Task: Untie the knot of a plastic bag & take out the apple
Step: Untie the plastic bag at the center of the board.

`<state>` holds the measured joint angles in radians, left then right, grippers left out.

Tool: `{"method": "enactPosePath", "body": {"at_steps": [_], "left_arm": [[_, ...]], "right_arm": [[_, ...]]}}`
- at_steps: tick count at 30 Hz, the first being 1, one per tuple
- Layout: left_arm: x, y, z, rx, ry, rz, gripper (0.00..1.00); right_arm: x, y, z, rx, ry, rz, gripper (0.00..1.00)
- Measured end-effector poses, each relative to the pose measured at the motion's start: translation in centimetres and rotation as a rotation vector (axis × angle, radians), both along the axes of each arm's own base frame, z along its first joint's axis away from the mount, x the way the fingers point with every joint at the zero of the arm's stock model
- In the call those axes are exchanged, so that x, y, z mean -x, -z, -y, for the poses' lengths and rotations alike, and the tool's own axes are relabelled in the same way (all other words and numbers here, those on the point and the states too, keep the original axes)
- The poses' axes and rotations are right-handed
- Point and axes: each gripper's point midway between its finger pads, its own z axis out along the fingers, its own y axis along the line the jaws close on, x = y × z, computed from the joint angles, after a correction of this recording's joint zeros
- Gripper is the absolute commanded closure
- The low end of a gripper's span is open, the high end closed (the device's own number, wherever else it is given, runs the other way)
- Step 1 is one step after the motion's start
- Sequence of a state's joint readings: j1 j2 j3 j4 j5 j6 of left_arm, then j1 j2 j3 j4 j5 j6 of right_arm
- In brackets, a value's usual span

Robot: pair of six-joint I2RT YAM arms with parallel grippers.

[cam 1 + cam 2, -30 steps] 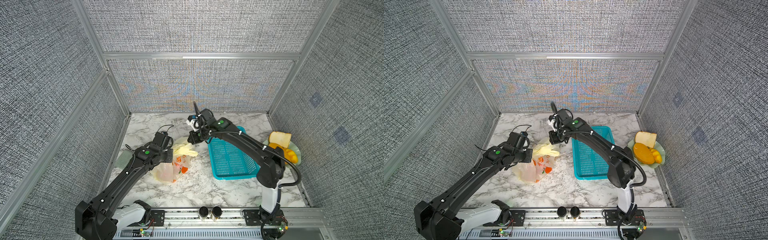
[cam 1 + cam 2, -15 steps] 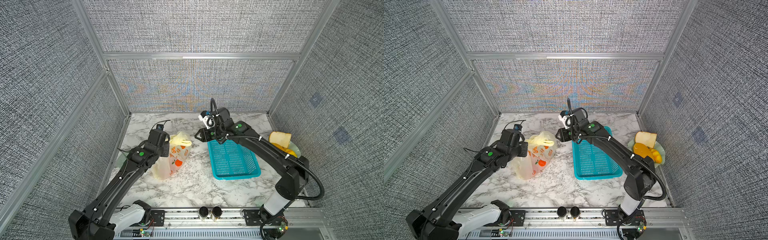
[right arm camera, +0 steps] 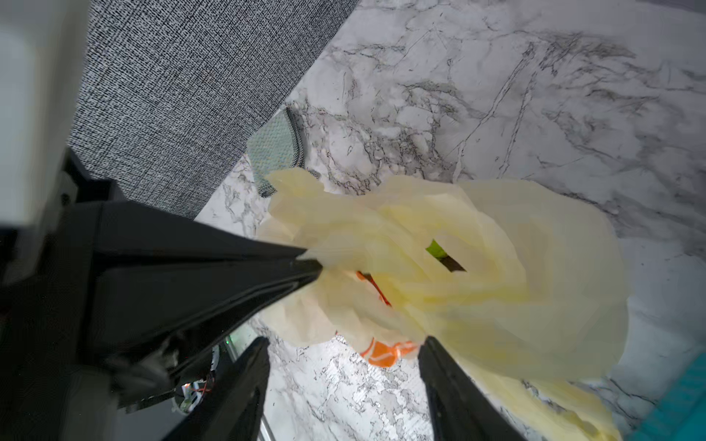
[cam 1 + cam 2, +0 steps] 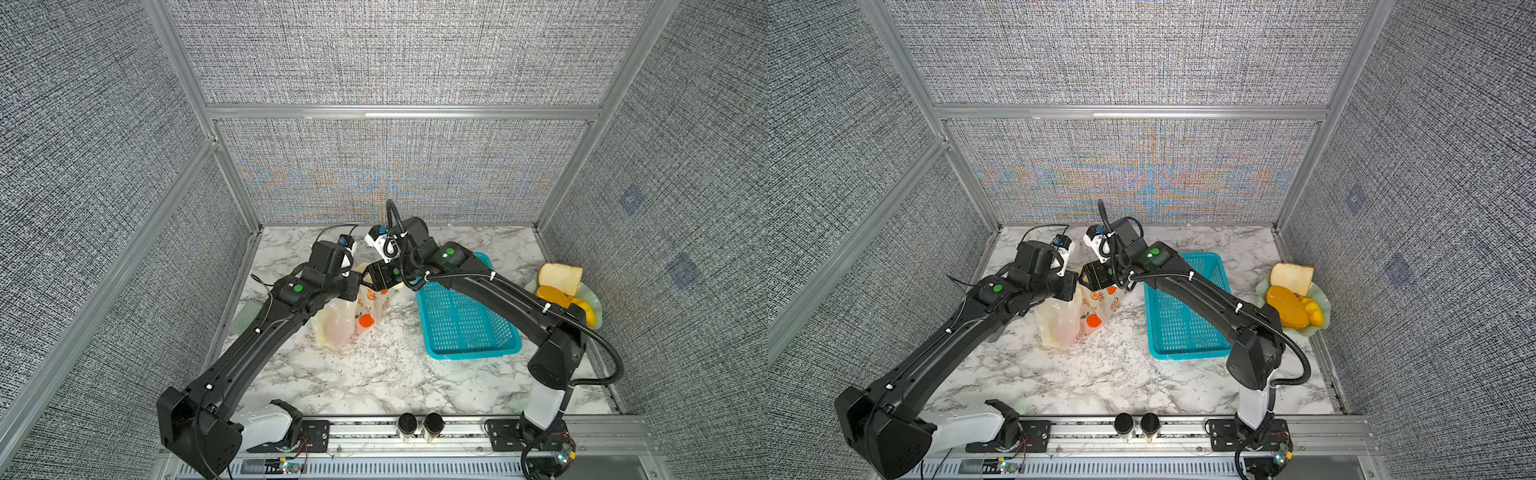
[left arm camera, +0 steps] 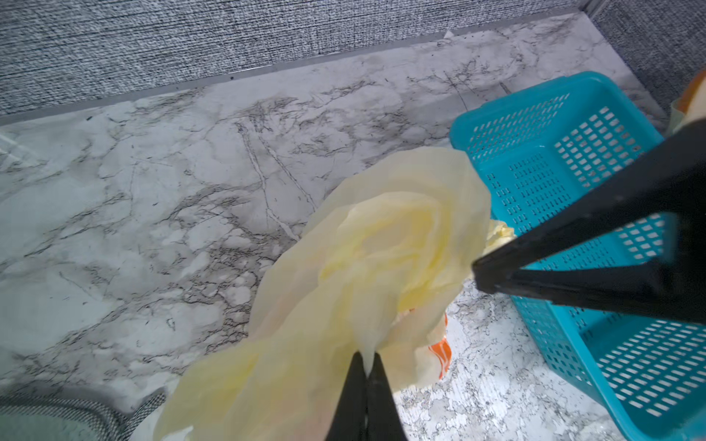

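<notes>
Top views both look across the marble table (image 4: 374, 374) from the arms' bases, with bare marble nearest. Midway across stands the plastic bag (image 4: 334, 328), upright, pale yellow and see-through, with orange fruit prints on its front. Both arms reach in over it from either side, and their wrists hide its top in both top views. Just right of the bag, with a strip of marble between them, lies a turquoise basket (image 4: 469, 328). At the right edge a pale green plate (image 4: 593, 299) carries a slice of bread (image 4: 559, 277) and orange pieces. A green cloth (image 4: 245, 318) lies flat by the left wall.

Left wrist view: the left gripper (image 5: 365, 368) has its fingers pressed together on a thin twist of the bag's yellow film, drawn to a point at the tips. Beyond them the bunched handle strips (image 5: 401, 236) spread out. A black finger (image 5: 611, 206) of the other arm comes in from the basket's side, its tip at the folds.

Right wrist view: the right gripper (image 3: 345, 343) has its jaws well apart and clamps nothing. One fingertip (image 3: 429, 343) touches the film. Marble and an orange print show in the gap. Farther on, a slit in the folds shows a bit of green (image 3: 435, 248); what it is cannot be told, nor whether the strips are tied.
</notes>
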<state>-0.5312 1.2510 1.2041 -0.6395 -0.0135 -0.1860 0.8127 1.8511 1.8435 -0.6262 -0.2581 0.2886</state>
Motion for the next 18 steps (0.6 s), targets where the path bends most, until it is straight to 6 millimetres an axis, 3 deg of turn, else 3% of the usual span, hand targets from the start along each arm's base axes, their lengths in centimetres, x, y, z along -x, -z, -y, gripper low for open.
{"method": "enactPosePath", "body": {"at_steps": [5,11,14,18], "left_arm": [[0.4,-0.2,0.5,0.013,0.023,-0.002,1.0],[0.7,-0.3,0.5,0.018,0.029,0.003,1.0],[0.7,-0.1,0.5,0.016,0.029,-0.002,1.0],[0.7,0.1,0.4,0.013,0.03,-0.003,1.0]], "right_arm": [[-3.0,0.2,1.7,0.086,0.146,0.081,0.38],[-3.2,1.6,2.7,0.137,0.198,0.065,0.4],[-3.3,2.6,2.9,0.155,0.208,0.044,0.55],[-3.3,3.8,2.4,0.159,0.197,-0.001,0.87]]}}
